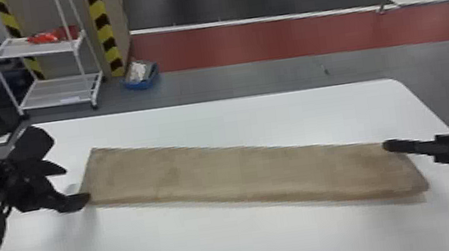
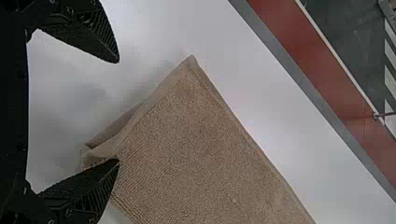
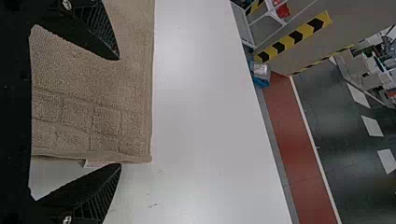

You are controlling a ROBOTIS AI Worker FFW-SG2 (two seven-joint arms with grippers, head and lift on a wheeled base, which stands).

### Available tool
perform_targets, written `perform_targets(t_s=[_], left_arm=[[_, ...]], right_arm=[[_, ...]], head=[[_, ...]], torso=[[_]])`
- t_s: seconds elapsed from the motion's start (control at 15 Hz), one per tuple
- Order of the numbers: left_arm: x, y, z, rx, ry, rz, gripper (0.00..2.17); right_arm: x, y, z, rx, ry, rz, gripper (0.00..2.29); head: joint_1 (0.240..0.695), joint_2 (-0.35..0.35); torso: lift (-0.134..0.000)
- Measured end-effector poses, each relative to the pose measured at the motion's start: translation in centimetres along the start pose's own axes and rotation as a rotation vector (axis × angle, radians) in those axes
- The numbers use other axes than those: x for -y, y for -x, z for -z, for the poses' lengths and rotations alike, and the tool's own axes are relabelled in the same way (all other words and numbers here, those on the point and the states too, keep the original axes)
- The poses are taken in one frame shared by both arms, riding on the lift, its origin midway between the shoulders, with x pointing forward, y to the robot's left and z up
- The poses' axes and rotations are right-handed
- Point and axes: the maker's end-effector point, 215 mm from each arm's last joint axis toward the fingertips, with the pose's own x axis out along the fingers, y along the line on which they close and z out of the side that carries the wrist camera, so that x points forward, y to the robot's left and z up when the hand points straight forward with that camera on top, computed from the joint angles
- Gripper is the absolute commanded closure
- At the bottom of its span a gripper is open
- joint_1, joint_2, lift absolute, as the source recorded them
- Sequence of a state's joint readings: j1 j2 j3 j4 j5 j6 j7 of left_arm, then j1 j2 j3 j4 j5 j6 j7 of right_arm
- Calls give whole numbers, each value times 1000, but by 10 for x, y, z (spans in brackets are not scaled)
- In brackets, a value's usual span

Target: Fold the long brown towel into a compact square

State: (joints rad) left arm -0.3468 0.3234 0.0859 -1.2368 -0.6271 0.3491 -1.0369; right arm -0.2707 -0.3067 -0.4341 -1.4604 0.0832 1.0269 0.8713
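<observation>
— White tabletop as work surface. Beyond: red floor strip, blue bin and white two-shelf cart, the latter with red items on the upper shelf. Locate workpiece.

— Brown towel: lying on the tabletop, folded into a long strip. Orientation: left to right, with right end nearer the robot. Layers visible at near right corner.

— Report left gripper.

— Positioned at the towel's left end. Fingers spread apart, one at the near corner, the other off the cloth. Contact: cannot tell.

— Next, right gripper.

— Positioned at the towel's right end, near the far corner. Fingers likewise apart: one over the towel, the other past its end edge.
</observation>
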Motion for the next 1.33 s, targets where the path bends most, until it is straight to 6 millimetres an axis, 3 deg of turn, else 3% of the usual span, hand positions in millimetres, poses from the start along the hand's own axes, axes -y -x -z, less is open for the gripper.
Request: perform_targets(t_s=[0.33, 0.53, 0.87, 1.13, 1.33], left_arm=[[7, 2, 4, -20, -9, 37, 140], [17, 17, -2, -7, 7, 97, 144], [10, 45, -17, 95, 348, 103, 151], [32, 20, -5, 37, 616, 65, 211], [41, 3, -19, 33, 650, 34, 211]], right_arm=[[10, 9, 2, 7, -17, 7, 63], [14, 13, -1, 13, -13, 12, 63], [22, 15, 9, 5, -10, 23, 63], [28, 19, 15, 4, -15, 33, 63], [30, 19, 19, 0, -15, 39, 63]], head=[[695, -84], [695, -94], [695, -100], [695, -118], [695, -143]], torso=[[-124], [-124], [-124], [-124], [-124]])
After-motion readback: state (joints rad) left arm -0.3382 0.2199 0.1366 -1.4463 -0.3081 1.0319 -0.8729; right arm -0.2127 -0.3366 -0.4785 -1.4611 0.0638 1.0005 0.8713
